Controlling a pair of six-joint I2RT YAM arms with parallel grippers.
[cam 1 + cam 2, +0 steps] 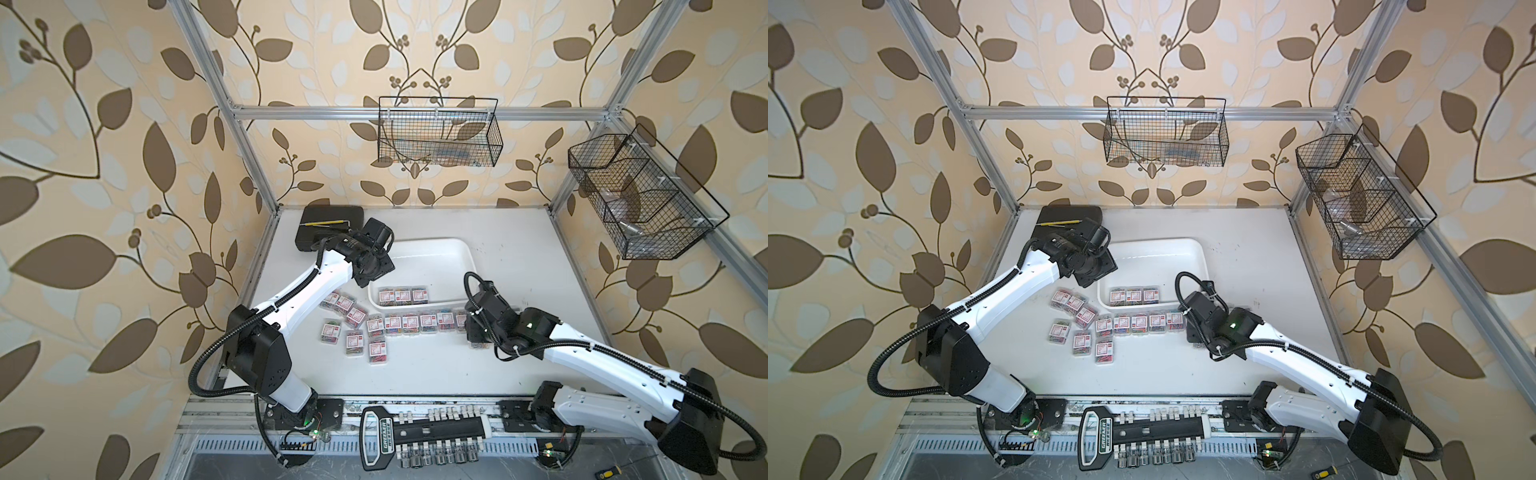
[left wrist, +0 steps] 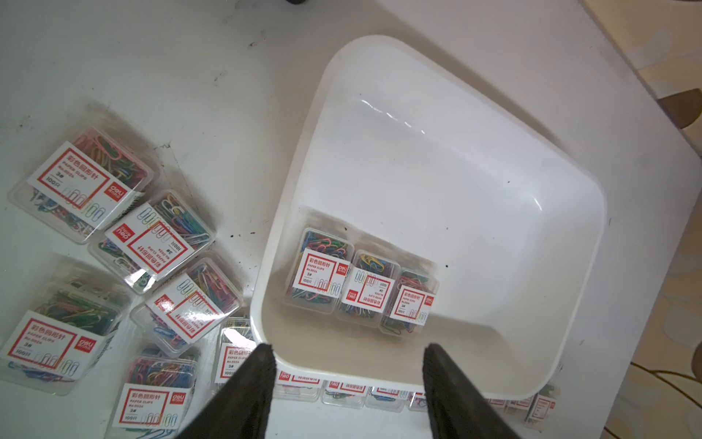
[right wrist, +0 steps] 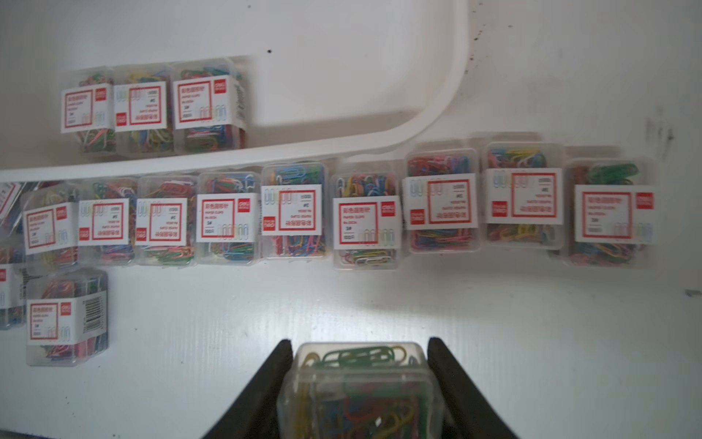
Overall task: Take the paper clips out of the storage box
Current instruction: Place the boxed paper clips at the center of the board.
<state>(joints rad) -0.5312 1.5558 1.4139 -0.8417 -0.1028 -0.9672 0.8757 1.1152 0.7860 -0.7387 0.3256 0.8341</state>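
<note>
Stretching forward, left gripper [image 2: 348, 347] gapes above the storage box [image 2: 437, 182] while right gripper [image 3: 360, 342] pinches one clip box [image 3: 361, 384]

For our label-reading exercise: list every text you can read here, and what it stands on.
"彩色回形针 PAPER CLIPS": white label of a paper clip box.
"3#" and "100只": same label.
"deli": red square on that label.
"GREENER": handle of the black socket rail.
Box labels in both top views: too small to read.

held paper clips [image 3: 361, 387] partly cropped
</note>
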